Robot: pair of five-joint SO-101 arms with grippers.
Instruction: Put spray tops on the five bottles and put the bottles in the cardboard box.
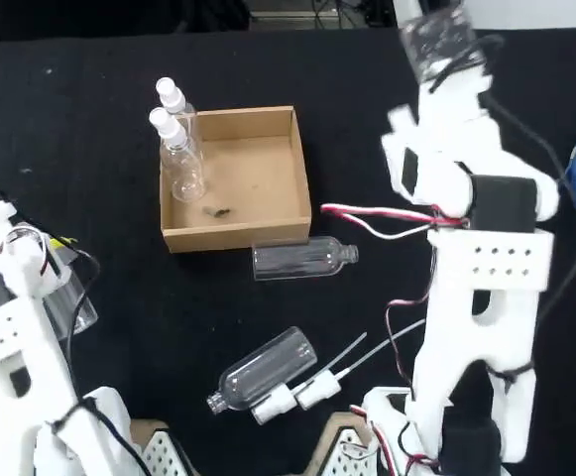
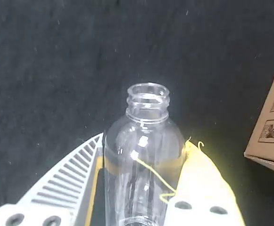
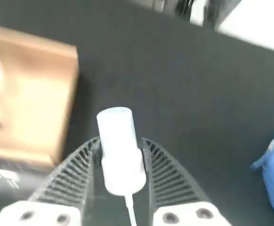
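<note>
Gripping an uncapped bottle (image 2: 144, 155) in left fingers (image 2: 205, 188), right fingers (image 3: 167, 174) clamped on spray top (image 3: 120, 150)

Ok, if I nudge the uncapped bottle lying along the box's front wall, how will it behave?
The clear bottle lies on its round side, so it will probably roll, away from or against the cardboard box. It looks empty and thin-walled: likely very light, apt to skid. Smooth plastic may slip in a grasp.
</note>
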